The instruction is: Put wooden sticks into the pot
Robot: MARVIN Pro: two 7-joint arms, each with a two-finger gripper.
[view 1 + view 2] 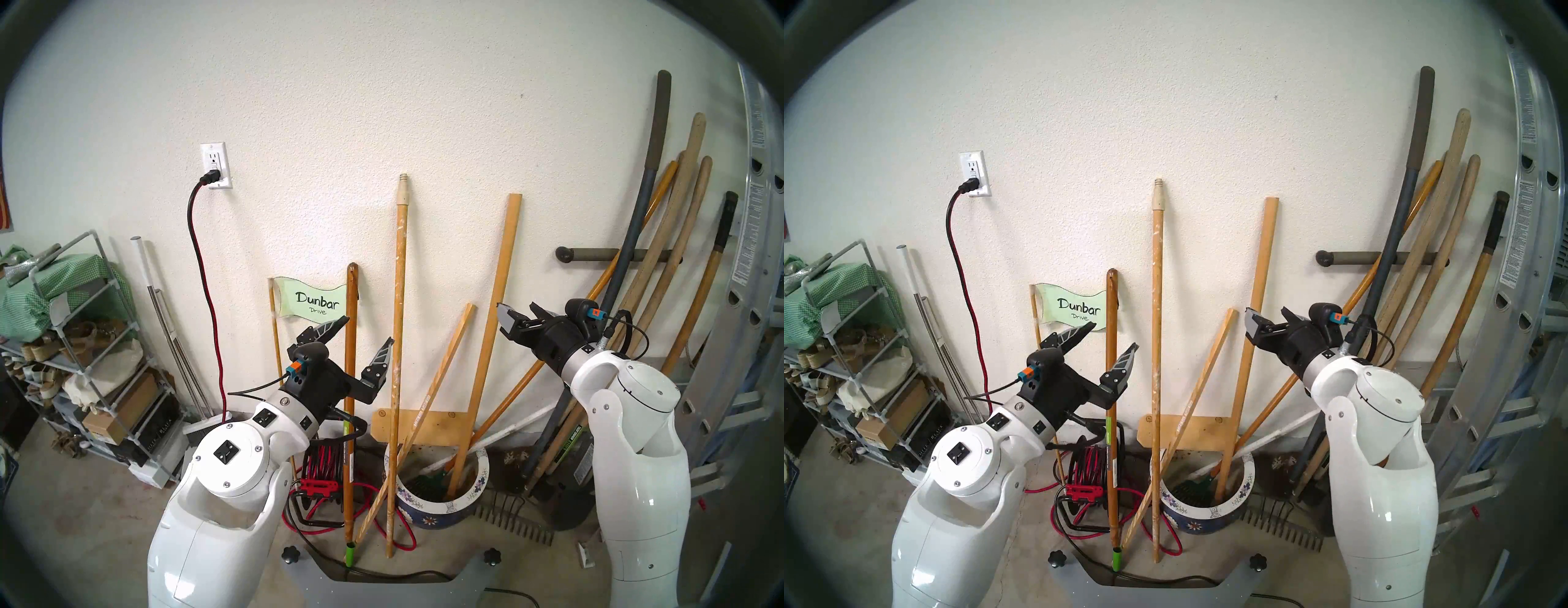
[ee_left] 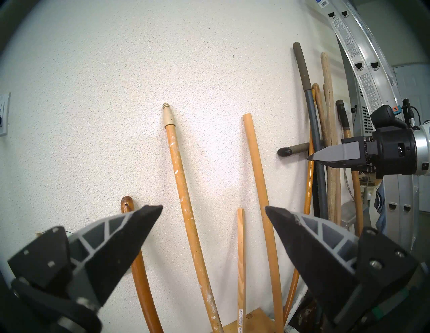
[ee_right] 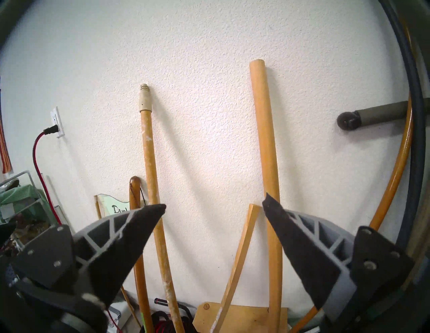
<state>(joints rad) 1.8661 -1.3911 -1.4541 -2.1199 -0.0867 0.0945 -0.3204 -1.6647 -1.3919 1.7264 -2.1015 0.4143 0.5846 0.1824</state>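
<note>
The right tool (image 1: 519, 316) stands wide and empty, the slat (image 1: 492, 331) just left of it already footed in the pot (image 1: 441, 505) below; the left tool (image 1: 365, 339), wide too, flanks the speckled pole (image 1: 396, 339), its foot on the floor; likely next: gripping and lifting that pole over the rim.

**Sticks and pot by the wall**

The squat blue floral pot (image 1: 441, 507) with a white rim sat on the floor near the wall. A yellow-tan square-ended stick (image 1: 492, 339) stood in it, its foot inside the rim and its top leaning on the wall. To its left, a round paint-speckled pole (image 1: 398, 322) with a cream threaded tip stood nearly upright against the wall, its foot on the floor just left of the pot, outside it.
</note>
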